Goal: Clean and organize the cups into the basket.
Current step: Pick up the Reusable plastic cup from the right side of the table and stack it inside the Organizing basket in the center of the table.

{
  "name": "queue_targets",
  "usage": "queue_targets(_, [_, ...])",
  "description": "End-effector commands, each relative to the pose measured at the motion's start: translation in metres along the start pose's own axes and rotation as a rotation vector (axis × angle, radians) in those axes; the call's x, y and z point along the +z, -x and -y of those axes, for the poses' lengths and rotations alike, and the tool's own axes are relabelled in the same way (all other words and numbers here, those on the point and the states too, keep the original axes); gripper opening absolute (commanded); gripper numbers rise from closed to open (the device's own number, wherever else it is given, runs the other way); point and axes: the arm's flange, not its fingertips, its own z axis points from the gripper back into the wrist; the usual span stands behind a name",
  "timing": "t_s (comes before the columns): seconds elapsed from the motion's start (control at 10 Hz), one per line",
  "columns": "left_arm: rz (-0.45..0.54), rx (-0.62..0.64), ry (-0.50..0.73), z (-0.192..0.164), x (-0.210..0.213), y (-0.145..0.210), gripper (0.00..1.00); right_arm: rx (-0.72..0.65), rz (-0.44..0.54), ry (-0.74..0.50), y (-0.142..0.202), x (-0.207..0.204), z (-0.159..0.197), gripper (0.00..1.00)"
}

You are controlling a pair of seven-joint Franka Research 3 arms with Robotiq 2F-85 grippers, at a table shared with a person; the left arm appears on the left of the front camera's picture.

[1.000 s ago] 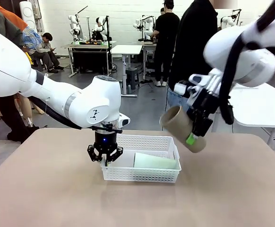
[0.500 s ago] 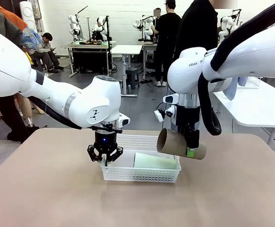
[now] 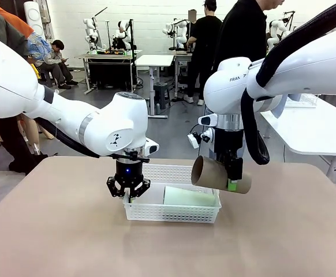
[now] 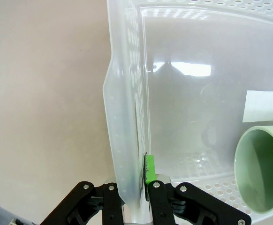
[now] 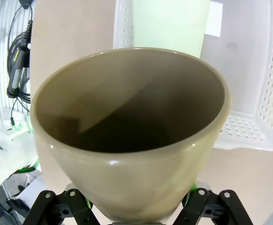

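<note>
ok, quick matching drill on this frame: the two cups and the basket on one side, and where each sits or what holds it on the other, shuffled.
Things:
1. mint cup
2. tan cup
3. basket

States:
A. left wall pinched by the left pincer
B. held off the table, tipped sideways, by the right pincer
C. lying on its side inside the basket

Pairs: 1-C, 2-B, 3-A
</note>
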Motion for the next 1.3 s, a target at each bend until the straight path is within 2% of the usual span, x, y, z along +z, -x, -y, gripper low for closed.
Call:
queue_targets(0.0, [-0.002, -0.002, -0.001, 0.000, 0.000, 0.001, 0.00, 0.000, -0.001, -0.006, 0.001, -0.001, -0.001, 0.81])
queue_targets(0.2, [-0.002, -0.002, -0.001, 0.000, 0.000, 0.001, 0.00, 0.000, 0.000, 0.000, 0.000, 0.000, 0.000, 0.81])
queue_targets(0.4, [-0.002, -0.002, -0.001, 0.000, 0.000, 0.001, 0.00, -0.055, -0.095, 0.071, -0.030, -0.003, 0.009, 0.81])
queue_targets(0.6, [-0.002, -0.002, -0.001, 0.000, 0.000, 0.001, 0.00, -0.027, -0.101, 0.058, -0.053, -0.003, 0.026, 0.81])
queue_targets(0.7, [-0.002, -0.002, -0.001, 0.000, 0.000, 0.001, 0.00, 0.000, -0.056, 0.119, -0.060, 0.004, 0.034, 0.81])
queue_targets(0.8, [-0.002, -0.002, -0.001, 0.000, 0.000, 0.001, 0.00, 0.009, 0.001, 0.127, -0.063, 0.008, 0.040, 0.81])
queue_targets(1.2, [-0.002, -0.002, -0.001, 0.000, 0.000, 0.001, 0.00, 0.034, 0.107, 0.142, -0.071, 0.010, 0.049, 0.81])
